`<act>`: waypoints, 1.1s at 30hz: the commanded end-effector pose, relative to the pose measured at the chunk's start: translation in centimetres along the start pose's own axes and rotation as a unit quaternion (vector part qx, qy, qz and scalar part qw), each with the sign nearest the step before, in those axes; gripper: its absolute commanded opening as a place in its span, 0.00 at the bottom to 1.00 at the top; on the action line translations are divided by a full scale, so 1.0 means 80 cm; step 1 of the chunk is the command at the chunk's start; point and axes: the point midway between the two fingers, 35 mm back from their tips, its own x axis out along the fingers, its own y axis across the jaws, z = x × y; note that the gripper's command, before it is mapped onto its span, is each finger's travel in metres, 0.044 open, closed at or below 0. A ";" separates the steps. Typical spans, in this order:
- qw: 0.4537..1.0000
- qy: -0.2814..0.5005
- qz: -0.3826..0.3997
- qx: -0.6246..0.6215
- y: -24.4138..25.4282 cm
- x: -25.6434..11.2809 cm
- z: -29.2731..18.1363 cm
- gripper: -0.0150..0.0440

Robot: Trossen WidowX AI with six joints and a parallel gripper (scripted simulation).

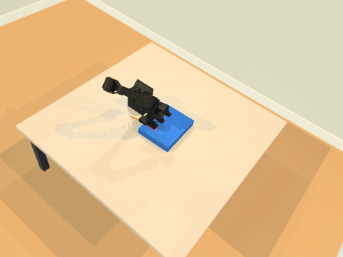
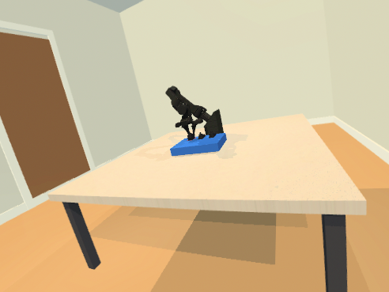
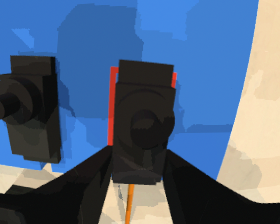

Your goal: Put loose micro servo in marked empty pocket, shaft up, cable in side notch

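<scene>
My gripper (image 1: 152, 123) (image 2: 191, 134) (image 3: 137, 154) is shut on the loose black micro servo, which also shows in the wrist view (image 3: 145, 107). Its round output shaft side faces the wrist camera, so it points up. The servo is over the red-outlined pocket (image 3: 112, 107) at one edge of the blue deck (image 1: 174, 134) (image 2: 194, 148). Red shows along its left side and at its upper right corner; its body hides the pocket. Whether it touches the deck cannot be told. The orange cable (image 1: 134, 118) (image 3: 130, 202) runs off its near end, past the deck edge; the side notch is hidden.
Another black servo (image 3: 32, 112) is fitted in the deck to the left in the wrist view. In the exterior view, two dark servos (image 2: 202, 135) (image 2: 212, 135) stand right of the gripper. The arm's dark base (image 2: 215, 123) is behind the deck. All stand on the pale table (image 1: 157, 205).
</scene>
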 end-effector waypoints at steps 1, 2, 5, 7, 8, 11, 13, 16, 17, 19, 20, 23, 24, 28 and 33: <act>1.000 -0.001 -0.002 -0.001 0.000 0.005 0.000 0.25; 1.000 -0.001 -0.002 -0.001 0.000 0.006 0.000 0.25; 1.000 -0.001 -0.002 -0.001 0.000 0.010 0.000 0.25; 1.000 -0.001 -0.002 -0.001 0.000 0.013 0.000 0.25; 1.000 -0.001 -0.002 -0.001 0.000 0.014 0.000 0.25; 1.000 -0.001 -0.002 -0.001 0.000 0.018 0.000 0.25; 1.000 -0.001 -0.002 -0.001 0.000 0.020 0.000 0.25; 1.000 -0.001 -0.002 -0.001 0.000 0.023 0.000 0.25; 1.000 -0.001 -0.002 -0.001 0.000 0.022 0.000 0.30; 1.000 -0.001 -0.002 -0.001 0.000 0.020 -0.001 0.39; 1.000 -0.001 -0.002 -0.001 0.000 0.020 -0.001 0.43; 1.000 -0.001 -0.002 -0.001 0.000 0.020 -0.001 0.57; 1.000 -0.001 -0.002 -0.001 0.000 0.020 -0.001 0.57; 1.000 -0.001 0.000 -0.002 0.001 0.001 0.000 0.57; 1.000 -0.001 -0.001 -0.002 0.003 -0.024 -0.009 0.57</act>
